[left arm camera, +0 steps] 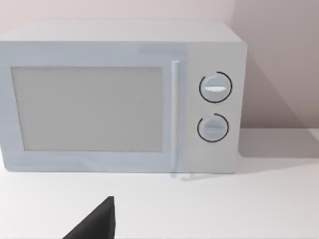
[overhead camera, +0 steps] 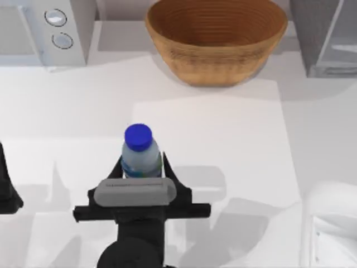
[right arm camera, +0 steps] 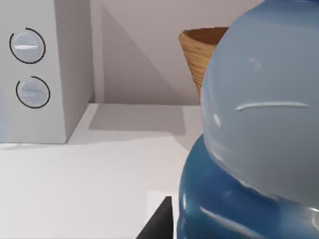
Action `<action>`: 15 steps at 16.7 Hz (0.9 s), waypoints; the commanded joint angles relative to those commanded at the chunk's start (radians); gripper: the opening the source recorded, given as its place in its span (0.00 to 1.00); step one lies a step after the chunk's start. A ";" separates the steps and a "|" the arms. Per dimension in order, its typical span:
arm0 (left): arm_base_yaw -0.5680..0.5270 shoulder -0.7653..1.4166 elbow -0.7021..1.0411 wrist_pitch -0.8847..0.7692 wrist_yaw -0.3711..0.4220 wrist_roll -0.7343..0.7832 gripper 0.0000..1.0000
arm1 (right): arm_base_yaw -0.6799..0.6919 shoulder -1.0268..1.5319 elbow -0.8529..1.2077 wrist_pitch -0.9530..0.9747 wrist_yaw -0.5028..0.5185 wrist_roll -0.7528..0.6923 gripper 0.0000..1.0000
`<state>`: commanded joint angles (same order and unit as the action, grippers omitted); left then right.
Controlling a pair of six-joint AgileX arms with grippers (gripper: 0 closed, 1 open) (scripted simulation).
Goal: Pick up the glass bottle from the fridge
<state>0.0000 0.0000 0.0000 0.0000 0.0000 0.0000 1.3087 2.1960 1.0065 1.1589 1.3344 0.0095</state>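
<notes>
R gripper clamps the glass bottle, lower centre-left of frame. L gripper at left edge; finger state can't tell. Fridge upper right.

A big woven bowl sits at the back of the white tabletop. A white microwave with two round dials stands to its left.
</notes>
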 joint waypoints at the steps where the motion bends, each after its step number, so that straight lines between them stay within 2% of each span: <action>1: 0.000 0.000 0.000 0.000 0.000 0.000 1.00 | -0.021 0.025 0.012 0.014 -0.020 -0.002 0.00; 5: 0.000 0.000 0.000 0.000 0.000 0.000 1.00 | -0.095 0.109 0.060 0.066 -0.093 -0.012 0.00; 9: 0.000 0.000 0.000 0.000 0.000 0.000 1.00 | -0.100 0.114 0.064 0.070 -0.097 -0.014 0.00; 15: 0.000 0.000 0.000 0.000 0.000 0.000 1.00 | -0.100 0.114 0.064 0.070 -0.097 -0.014 0.45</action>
<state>0.0000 0.0000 0.0000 0.0000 0.0000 0.0000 1.2091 2.3105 1.0704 1.2288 1.2370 -0.0041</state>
